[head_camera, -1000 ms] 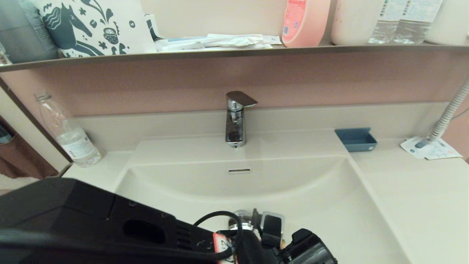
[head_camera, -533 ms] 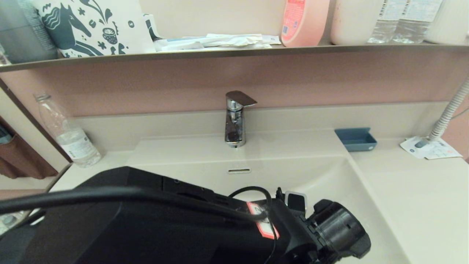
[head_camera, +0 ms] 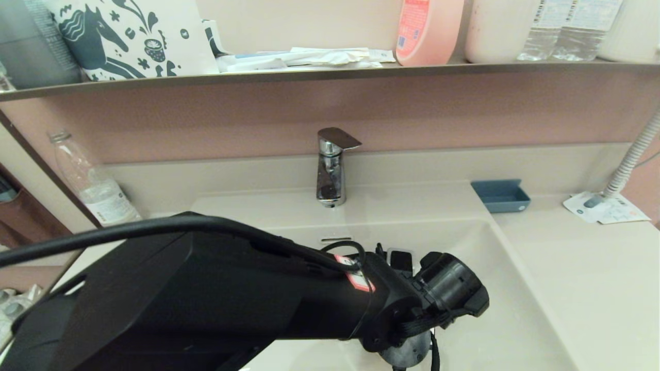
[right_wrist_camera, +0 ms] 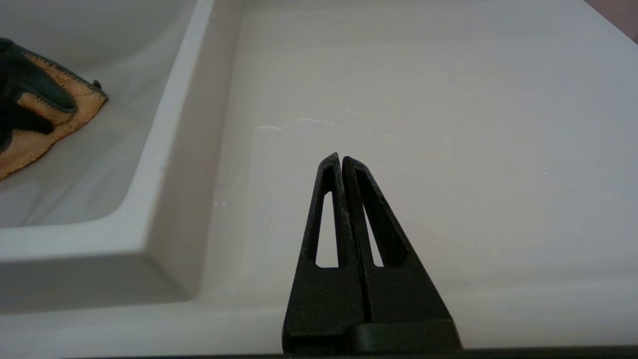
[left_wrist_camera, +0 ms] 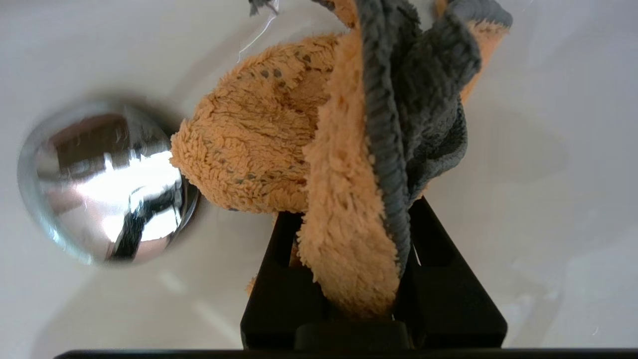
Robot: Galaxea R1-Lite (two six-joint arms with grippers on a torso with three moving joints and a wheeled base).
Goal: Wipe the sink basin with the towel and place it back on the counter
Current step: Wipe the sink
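The orange-yellow towel point(left_wrist_camera: 279, 149), grey-edged, is seen bunched on the floor of the cream sink basin point(left_wrist_camera: 523, 149), apparently touching the chrome drain stopper point(left_wrist_camera: 102, 182). The glossy counter point(right_wrist_camera: 423, 99) is seen flat beside the basin.

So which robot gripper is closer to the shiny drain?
Left. The left gripper holds the towel inside the sink basin, right beside the drain stopper. The right gripper sits over the counter.

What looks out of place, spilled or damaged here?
Nothing stands out. The left hand grips the bunched towel in the basin beside the drain stopper. The right hand idles over the counter.
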